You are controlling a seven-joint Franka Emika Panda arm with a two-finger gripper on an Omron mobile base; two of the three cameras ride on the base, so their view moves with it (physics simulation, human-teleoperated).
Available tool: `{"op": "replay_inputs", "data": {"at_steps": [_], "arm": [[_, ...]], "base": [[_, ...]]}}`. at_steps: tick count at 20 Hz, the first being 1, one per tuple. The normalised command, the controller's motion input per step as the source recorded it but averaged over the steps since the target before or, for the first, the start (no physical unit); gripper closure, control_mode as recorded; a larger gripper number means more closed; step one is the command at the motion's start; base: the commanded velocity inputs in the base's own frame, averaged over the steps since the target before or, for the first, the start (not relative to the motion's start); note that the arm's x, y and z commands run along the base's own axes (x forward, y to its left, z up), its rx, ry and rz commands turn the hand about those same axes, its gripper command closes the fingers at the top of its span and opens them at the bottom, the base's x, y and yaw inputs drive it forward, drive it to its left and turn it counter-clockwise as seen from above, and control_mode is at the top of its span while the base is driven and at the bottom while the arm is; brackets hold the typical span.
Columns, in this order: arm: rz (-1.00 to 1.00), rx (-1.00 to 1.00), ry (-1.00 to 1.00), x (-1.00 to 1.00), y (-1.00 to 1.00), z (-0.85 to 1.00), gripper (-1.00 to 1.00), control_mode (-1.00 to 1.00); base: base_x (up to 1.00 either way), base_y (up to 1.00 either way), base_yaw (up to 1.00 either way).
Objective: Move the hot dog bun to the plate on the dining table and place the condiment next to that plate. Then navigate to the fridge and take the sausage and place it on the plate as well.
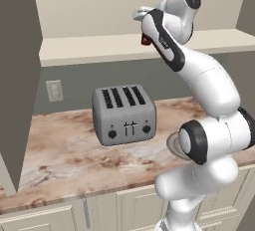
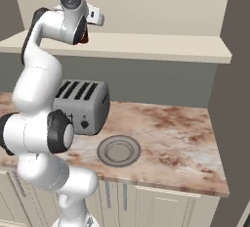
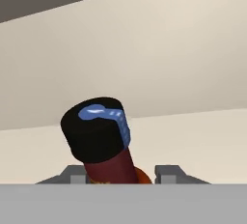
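while the white arm folds high above the counter, its gripper (image 3: 120,177) pinches the condiment (image 3: 102,143), a slim dark red-brown bottle with a round, glossy black cap, the two grey finger tips (image 3: 169,172) sitting on either side of its neck. seen from the hand, the cap tilts toward the upper left against smooth, flat cream cabinet surfaces. from the left base camera only a small red sliver of the bottle (image 1: 146,40) peeks out beside the dark-trimmed wrist, level with a long cream ledge (image 1: 89,48) under the upper cabinets; from the right base camera a similar red patch (image 2: 85,38) shows just under the hand. below, a boxy brushed-steel toaster (image 1: 124,114) with four dark slots, two round knobs and two small levers stands on the pink-brown marbled stone counter (image 1: 60,160), which rests on panelled cream cabinets (image 2: 161,206). just right of the toaster lies the plate (image 2: 118,150), round, shallow and pale grey with a wide mottled rim, flat on the stone and partly hidden by the arm's elbow in the left base camera. a pale wall socket (image 1: 54,90) sits on the grey-green backsplash.
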Motion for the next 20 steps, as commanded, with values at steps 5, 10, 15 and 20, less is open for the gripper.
{"op": "replay_inputs", "data": {"at_steps": [5, 10, 15, 20], "arm": [[0.0, 0.0, 0.0, -1.0, -0.6, 0.14, 1.0, -1.0], [-0.01, -0.04, 0.02, -1.0, -0.23, 0.2, 1.0, -1.0], [-0.05, -0.12, 0.15, -1.0, -0.06, -0.14, 1.0, -1.0], [-0.06, -0.16, 0.25, -0.66, -0.01, -0.66, 1.0, -1.0]], "base": [[0.0, 0.0, 0.0], [0.0, 0.0, 0.0], [0.0, 0.0, 0.0], [0.0, 0.0, 0.0]]}}
